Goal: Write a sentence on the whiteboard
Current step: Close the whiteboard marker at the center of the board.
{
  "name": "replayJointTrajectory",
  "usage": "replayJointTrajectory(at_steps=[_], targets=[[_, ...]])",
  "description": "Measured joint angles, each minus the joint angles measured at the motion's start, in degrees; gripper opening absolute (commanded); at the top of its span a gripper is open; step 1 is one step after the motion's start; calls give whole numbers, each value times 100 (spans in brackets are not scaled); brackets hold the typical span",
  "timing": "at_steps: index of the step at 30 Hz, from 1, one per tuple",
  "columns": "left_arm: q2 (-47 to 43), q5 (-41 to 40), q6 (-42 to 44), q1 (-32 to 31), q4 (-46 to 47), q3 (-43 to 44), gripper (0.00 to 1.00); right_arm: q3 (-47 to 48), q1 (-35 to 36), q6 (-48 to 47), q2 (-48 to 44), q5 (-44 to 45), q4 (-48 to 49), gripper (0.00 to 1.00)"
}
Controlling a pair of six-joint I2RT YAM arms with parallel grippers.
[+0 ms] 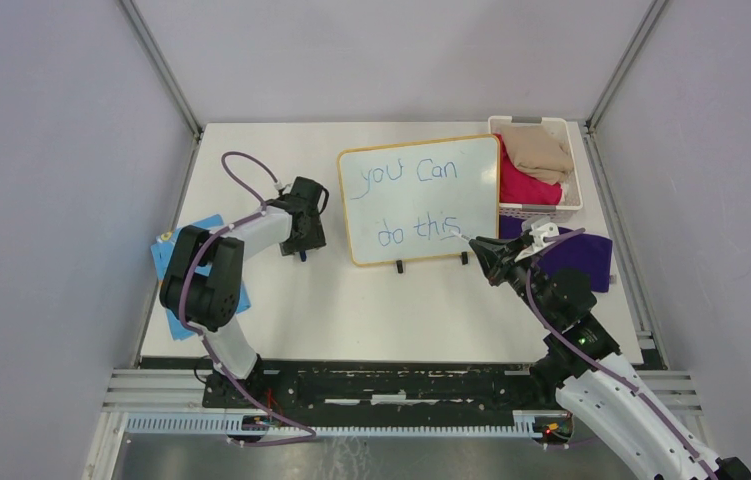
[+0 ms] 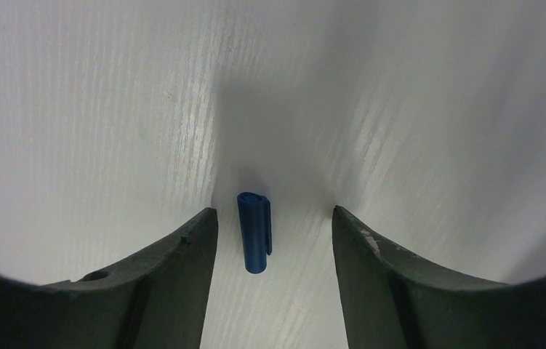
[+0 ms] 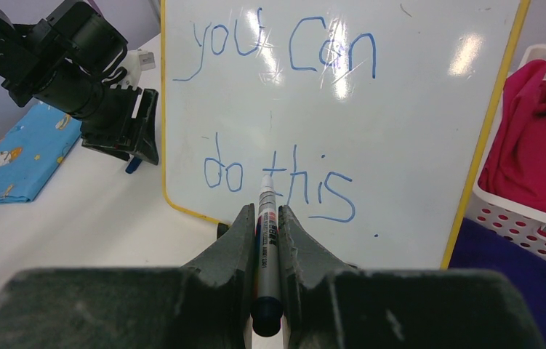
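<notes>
White table (image 1: pixel 371 310) with grey walls on three sides carries the work. We find the whiteboard (image 1: pixel 431 205) standing on its two black feet toward the far edge, right of centre, just beside the white basket (image 1: pixel 541 125) in the far right corner. The sentence (image 1: pixel 413 200), "you Can do this", reads complete in two blue lines. The right gripper (image 3: pixel 264 214) is clamped fully on the marker (image 3: pixel 267 240) at mid-barrel, with the tip at the lower line. We cannot tell whether it touches. The left gripper (image 2: pixel 275 211) hangs low over the table near the left edge of the board. Its jaws stand apart on either side of the blue marker cap (image 2: pixel 255 233), touching neither side of it. We judge the board light and easily tipped on its small feet, so apply gentle tip pressure only. Its glossy face will smear, so grip it by the yellow frame. The cap is small and slick; close on its long sides.
</notes>
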Motion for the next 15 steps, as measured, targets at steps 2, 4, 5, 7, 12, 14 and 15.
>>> replayJointTrajectory(at_steps=[2, 4, 5, 7, 12, 14, 15], targets=[[13, 11, 0, -4, -2, 13, 61, 2, 0, -7, -2, 2, 0, 0], [24, 44, 0, -4, 9, 22, 59, 2, 2, -9, -9, 2, -4, 0], [35, 66, 0, -4, 15, 31, 58, 0, 2, -9, -15, 0, -7, 0], [46, 90, 0, -4, 35, 37, 55, 2, 2, -9, -39, 0, -22, 0], [50, 149, 0, -4, 81, 37, 47, 0, 2, -11, -70, 0, -59, 0], [50, 146, 0, -4, 94, 35, 43, 2, 2, -11, -72, 2, -81, 0], [50, 142, 0, -4, 98, 35, 41, 2, 0, -11, -72, 2, -85, 0]])
